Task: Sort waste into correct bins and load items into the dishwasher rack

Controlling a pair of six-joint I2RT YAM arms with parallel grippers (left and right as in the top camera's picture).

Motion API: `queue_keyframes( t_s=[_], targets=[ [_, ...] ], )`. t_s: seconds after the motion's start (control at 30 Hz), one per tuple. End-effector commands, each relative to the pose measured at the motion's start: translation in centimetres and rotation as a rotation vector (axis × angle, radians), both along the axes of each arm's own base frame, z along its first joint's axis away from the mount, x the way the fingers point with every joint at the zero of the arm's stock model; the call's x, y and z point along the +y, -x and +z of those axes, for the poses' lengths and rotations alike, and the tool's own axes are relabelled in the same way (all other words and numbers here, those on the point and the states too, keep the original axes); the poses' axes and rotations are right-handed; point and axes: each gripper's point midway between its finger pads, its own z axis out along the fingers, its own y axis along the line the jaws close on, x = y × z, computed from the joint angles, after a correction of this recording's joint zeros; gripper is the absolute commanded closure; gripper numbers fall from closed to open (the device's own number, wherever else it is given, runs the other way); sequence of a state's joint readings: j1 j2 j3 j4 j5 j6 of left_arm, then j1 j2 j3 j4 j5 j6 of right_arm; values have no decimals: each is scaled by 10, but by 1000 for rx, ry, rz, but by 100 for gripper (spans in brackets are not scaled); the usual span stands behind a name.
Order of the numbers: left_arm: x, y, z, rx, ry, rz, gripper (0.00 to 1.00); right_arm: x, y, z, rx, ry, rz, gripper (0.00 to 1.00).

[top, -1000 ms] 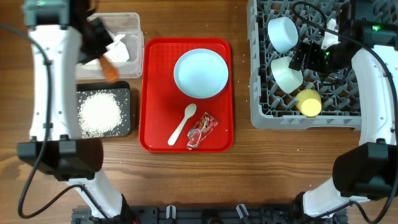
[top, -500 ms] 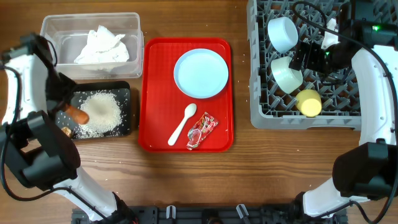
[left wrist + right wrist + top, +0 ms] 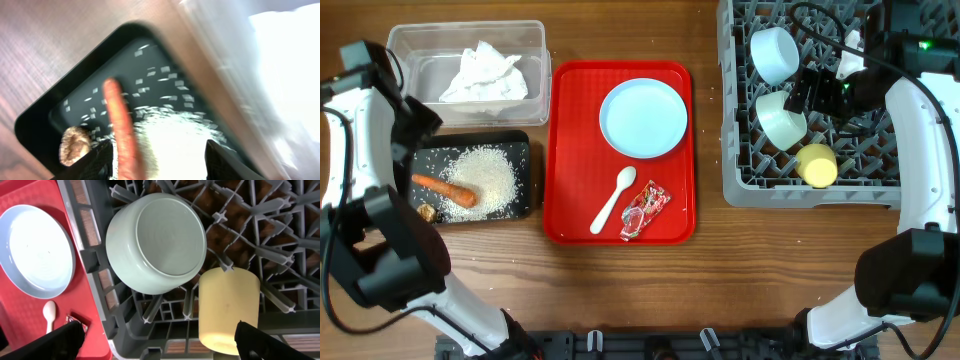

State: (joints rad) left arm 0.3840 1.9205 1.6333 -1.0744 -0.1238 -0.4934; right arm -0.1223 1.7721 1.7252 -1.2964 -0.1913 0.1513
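Note:
The orange carrot lies in the black tray beside the white rice and a brown scrap. My left gripper is open and empty just above the carrot and rice. The napkin is in the clear tub. The blue plate, white spoon and red wrapper lie on the red tray. My right gripper is open and empty over the grey rack, which holds two teal bowls and the yellow cup.
The clear tub stands right behind the black tray at the left. The red tray sits between them and the rack. In the right wrist view the bowl and cup rest among upright pegs, with the plate at the left.
My left gripper carried the carrot from over the clear tub down to the black tray and let it go; the carrot now lies there. The right arm has not moved.

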Motion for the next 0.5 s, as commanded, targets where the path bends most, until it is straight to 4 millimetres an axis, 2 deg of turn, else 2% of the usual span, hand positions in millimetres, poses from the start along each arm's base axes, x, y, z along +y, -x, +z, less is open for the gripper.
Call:
queue_keyframes(
  t_s=[0.0, 0.07, 0.1, 0.23, 0.3, 0.37, 0.43, 0.47],
  targets=[
    [-49, -37, 63, -210, 73, -245, 42, 5, 7, 11, -8, -13, 26, 0],
    [-96, -48, 75, -243, 94, -399, 41, 5, 6, 12, -11, -20, 15, 0],
    [-113, -51, 75, -240, 95, -455, 41, 7, 5, 12, -13, -35, 0, 0],
    [-206, -66, 81, -282, 95, -699, 37, 18, 1, 16, -36, -100, 20, 0],
    [-238, -71, 85, -315, 92, -776, 33, 19, -1, 17, -43, -103, 20, 0],
    [-259, -69, 86, -322, 98, -823, 30, 25, -3, 19, -56, -143, 33, 0],
    [-283, -63, 81, -304, 100, -907, 27, 29, -6, 22, -70, -165, 41, 0],
    [-297, -57, 79, -286, 80, -1014, 27, 29, -4, 21, -64, -165, 40, 0]
  ],
)
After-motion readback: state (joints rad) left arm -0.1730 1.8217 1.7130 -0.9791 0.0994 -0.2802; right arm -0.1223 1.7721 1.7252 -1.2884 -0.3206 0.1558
